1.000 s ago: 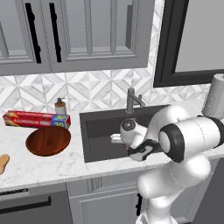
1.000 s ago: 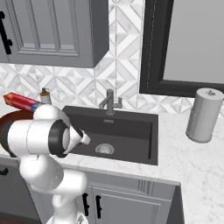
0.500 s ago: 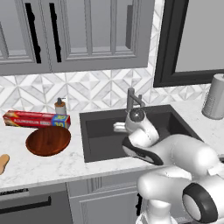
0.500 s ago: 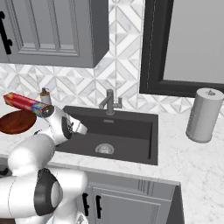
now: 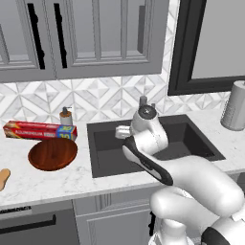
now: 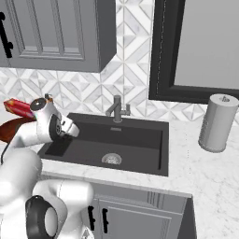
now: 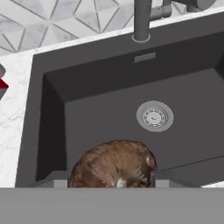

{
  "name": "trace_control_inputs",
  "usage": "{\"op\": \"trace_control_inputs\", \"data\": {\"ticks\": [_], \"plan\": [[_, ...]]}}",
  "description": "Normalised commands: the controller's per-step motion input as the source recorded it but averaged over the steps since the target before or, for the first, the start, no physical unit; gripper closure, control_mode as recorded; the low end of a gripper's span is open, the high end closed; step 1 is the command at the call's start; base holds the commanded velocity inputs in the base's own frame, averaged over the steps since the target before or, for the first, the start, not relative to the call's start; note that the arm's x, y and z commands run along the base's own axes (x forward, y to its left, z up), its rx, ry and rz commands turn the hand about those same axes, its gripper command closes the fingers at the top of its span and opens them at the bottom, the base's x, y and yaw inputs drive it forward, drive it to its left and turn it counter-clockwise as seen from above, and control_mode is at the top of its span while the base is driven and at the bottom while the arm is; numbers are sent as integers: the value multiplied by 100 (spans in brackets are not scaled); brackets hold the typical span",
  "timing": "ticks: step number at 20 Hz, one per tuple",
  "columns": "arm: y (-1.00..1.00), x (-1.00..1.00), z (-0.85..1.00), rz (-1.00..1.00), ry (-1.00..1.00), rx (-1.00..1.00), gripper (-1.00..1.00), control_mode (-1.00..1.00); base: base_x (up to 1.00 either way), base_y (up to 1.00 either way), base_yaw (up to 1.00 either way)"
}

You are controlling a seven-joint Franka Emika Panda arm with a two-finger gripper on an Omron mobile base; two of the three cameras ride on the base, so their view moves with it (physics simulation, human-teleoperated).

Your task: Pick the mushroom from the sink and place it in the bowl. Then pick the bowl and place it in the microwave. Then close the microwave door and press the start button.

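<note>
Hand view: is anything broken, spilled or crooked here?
Nothing stands out. The mushroom sits whole between the gripper's fingers, above the sink, which looks clean around its drain. On the counter, the bowl sits flat and the foil box lies closed.

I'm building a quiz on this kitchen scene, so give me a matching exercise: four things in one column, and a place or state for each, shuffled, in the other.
Things:
1. mushroom
2. bowl
3. paper towel roll
4. foil box

Places or states:
A. lies in front of the backsplash, behind the bowl
B. stands upright on the counter to the right of the sink
C. sits between the fingertips of the gripper, above the sink floor
D. rests on the counter to the left of the sink

Pairs: 1-C, 2-D, 3-B, 4-A
</note>
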Motion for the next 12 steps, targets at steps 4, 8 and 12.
{"op": "trace_control_inputs", "data": {"ticks": [4,8,12], "plan": [[100,-5,0,5,0,0,100,-100,0,0,0],[87,15,16,0,6,0,100,-100,0,0,0],[67,16,24,0,11,0,100,-100,0,0,0]]}}
